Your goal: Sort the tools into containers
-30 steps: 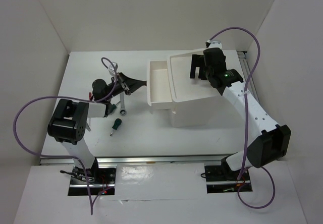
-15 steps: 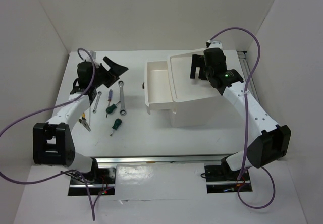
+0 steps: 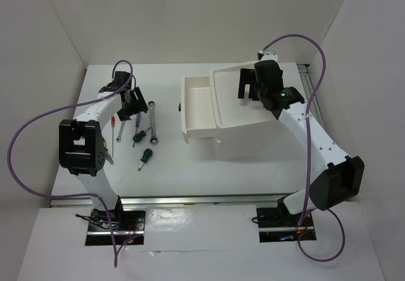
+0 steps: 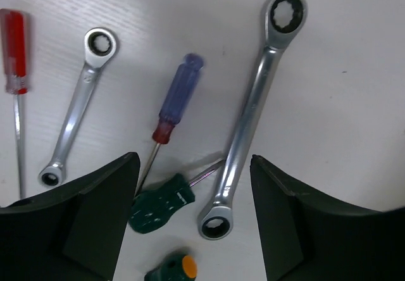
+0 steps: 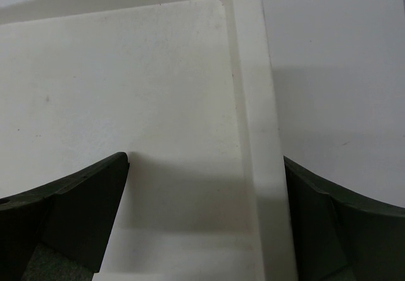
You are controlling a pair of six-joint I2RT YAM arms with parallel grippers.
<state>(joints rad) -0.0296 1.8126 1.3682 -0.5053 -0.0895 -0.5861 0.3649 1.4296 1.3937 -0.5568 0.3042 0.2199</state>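
My left gripper (image 3: 134, 106) (image 4: 193, 162) hangs open above a cluster of tools on the table, holding nothing. Under it lie a long silver wrench (image 4: 250, 113) (image 3: 153, 124), a small wrench (image 4: 74, 113), a blue screwdriver (image 4: 180, 94), a red screwdriver (image 4: 14, 50) and a green screwdriver (image 4: 161, 203) (image 3: 138, 137). A stubby green screwdriver (image 3: 146, 157) (image 4: 171, 269) lies nearer the front. The white box unit (image 3: 250, 132) has one drawer (image 3: 198, 126) pulled out to the left. My right gripper (image 3: 248, 91) (image 5: 204, 161) stands open over the top tray (image 5: 250, 104).
Yellow-handled pliers (image 3: 109, 160) peek out beside my left arm's upper link. The drawer's dark handle (image 3: 180, 108) faces the tools. White walls close in the table at the back and both sides. Purple cables loop off both arms.
My left arm swung away from the drawer, out to the far left, then back down over the tools, and its gripper went from shut to open. The right arm stayed still.
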